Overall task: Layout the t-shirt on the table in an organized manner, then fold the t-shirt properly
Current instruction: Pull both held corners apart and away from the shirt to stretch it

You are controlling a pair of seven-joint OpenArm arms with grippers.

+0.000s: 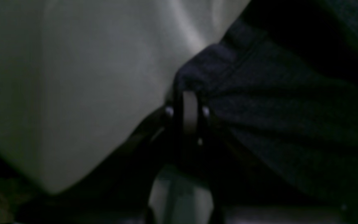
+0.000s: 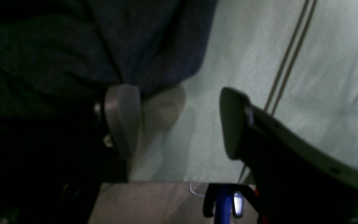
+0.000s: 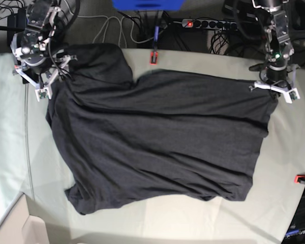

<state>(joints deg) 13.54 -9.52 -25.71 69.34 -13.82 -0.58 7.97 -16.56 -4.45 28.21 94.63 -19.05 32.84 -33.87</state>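
Shirt spread on the bench, pinched at one far corner

The shirt [image 3: 157, 137] is laid across the middle of the bench [image 3: 290, 152], its long axis running left to right in the base view. At upper right, the left hand [image 1: 189, 107] is clamped on a shirt corner. At upper left, the right hand [image 2: 179, 121] is held apart, one finger [image 2: 121, 119] against the shirt edge, nothing gripped.

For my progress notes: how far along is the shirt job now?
Mostly spread: the t-shirt lies open on the table, plain side up, still wrinkled. In hand: the left hand pinches one corner; the right hand is open beside another. No fold made yet.
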